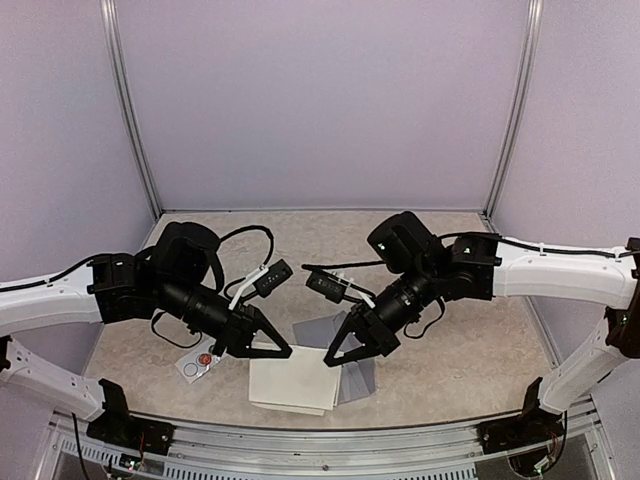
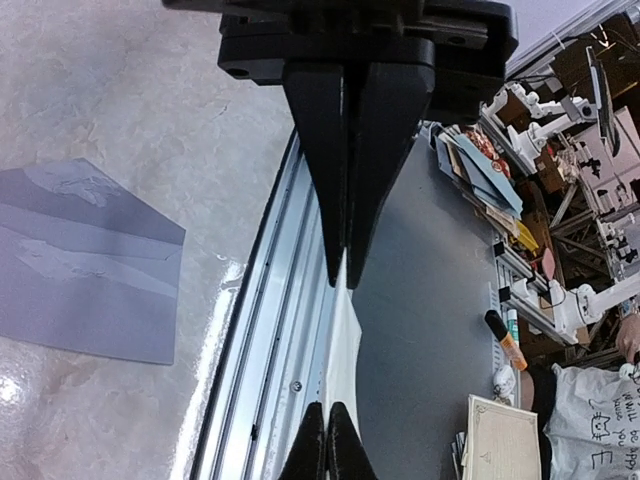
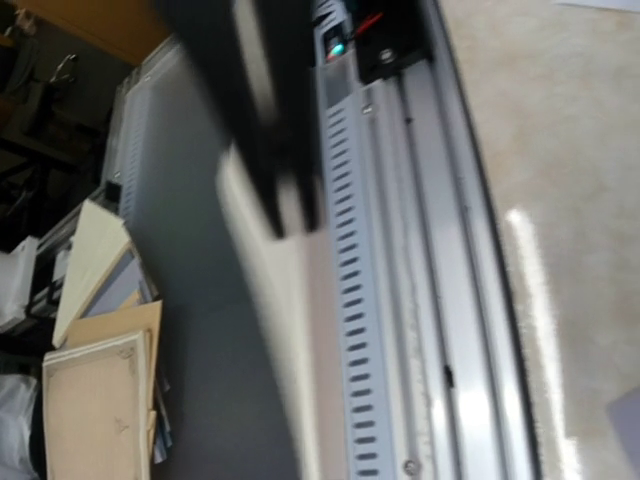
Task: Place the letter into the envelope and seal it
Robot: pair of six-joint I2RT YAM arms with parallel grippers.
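Left hand point(image 2: 345, 272) tight on letter point(image 1: 293, 386).

We see: envelope point(image 1: 318, 330) grey, letter point(image 1: 295, 382) cream, small card point(image 1: 197, 363) at left white with red dot, table point(image 1: 480, 340) beige with marbled mottling, walls point(image 1: 320, 100) pale lilac.

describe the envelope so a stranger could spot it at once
Above the beige table, find the cream sheet at the front middle. The envelope pokes out behind it: flat and grey, darker than the sheet, unlike the small white card with its red dot.
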